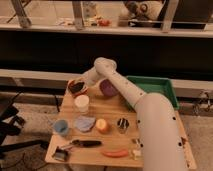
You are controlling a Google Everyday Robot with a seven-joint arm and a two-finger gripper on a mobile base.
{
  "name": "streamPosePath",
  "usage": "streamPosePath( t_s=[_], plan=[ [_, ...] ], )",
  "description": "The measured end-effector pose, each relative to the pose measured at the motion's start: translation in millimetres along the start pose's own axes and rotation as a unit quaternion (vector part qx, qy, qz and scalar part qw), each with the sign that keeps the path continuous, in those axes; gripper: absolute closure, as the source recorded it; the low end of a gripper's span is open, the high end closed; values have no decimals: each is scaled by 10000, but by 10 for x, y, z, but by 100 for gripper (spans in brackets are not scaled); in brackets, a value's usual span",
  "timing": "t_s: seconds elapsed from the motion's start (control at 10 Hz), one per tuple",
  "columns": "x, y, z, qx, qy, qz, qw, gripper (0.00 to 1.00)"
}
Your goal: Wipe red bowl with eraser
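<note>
The red bowl (pixel 77 89) sits at the table's back left corner, small and orange-red with a red inside. My gripper (pixel 79 85) reaches down-left from the arm's elbow (pixel 105 66) and sits over or inside the bowl. A dark shape sits over the bowl at the gripper's tip. I cannot tell the eraser apart from the gripper's own dark tip there, and no eraser shows elsewhere on the table.
A purple bowl (pixel 109 88) stands right of the red bowl, with a white cup (pixel 81 103) in front. Further forward are a blue cup (pixel 61 127), blue pad (pixel 84 123), orange fruit (pixel 102 125), black-handled tool (pixel 85 143) and red chili (pixel 116 153). A green tray (pixel 160 86) lies back right.
</note>
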Motion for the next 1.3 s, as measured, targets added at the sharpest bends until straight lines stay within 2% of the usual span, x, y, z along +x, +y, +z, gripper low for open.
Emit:
streamPosePath(
  t_s=[0.2, 0.5, 0.7, 1.0, 1.3],
  plan=[
    [90, -33, 40, -5, 91, -15, 10000, 99],
    [345, -172, 190, -32, 210, -48, 9998, 99],
    [399, -277, 294, -16, 272, -102, 9996, 99],
    [347, -405, 314, 70, 298, -227, 9993, 99],
    [77, -549, 346, 184, 148, -401, 9989, 99]
  ],
)
